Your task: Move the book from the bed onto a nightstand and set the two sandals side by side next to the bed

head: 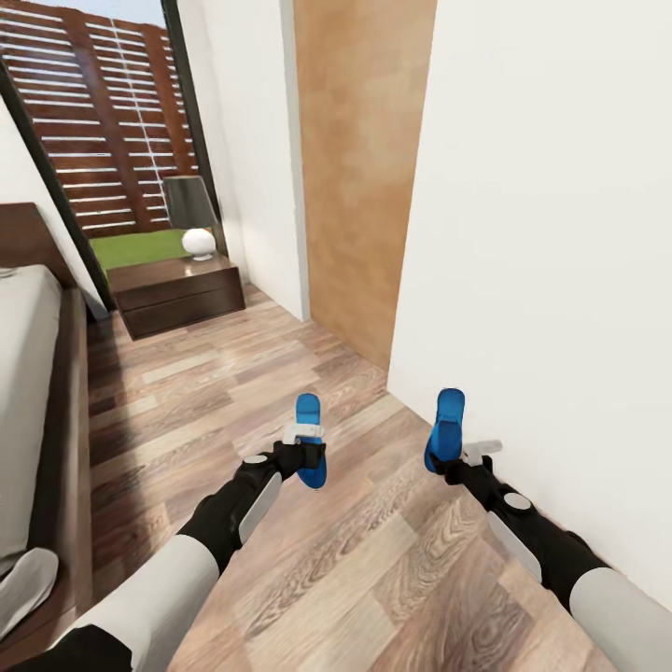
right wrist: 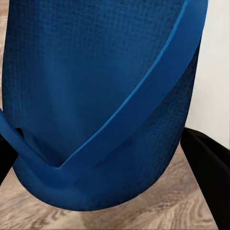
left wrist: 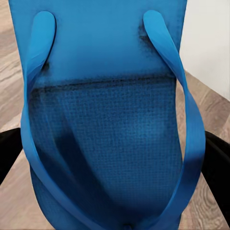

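Overhead, each tool grips a blue sandal above the floor [head: 373,579]: left tool [head: 306,455] with left sandal [head: 310,439], right tool [head: 455,457] with right sandal [head: 445,429]. Bed [head: 37,401] lies at nine o'clock, nightstand [head: 177,291] at eleven. Wrist views add straps: left sandal [left wrist: 110,143], right sandal [right wrist: 96,105].

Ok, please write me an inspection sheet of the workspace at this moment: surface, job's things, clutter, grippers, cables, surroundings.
Surface: brown wood-plank floor, nothing lying on it in view.
Job's things: two blue sandals, both held off the floor, left sandal and right sandal; bed at the left edge; nightstand beyond it. Book: nothing seen.
Clutter: lamp standing on the nightstand.
Grippers: left gripper with jaws shut on the left sandal; right gripper with jaws shut on the right sandal.
Cables: nothing seen.
Surroundings: white wall close along the right arm; tall window behind the nightstand.
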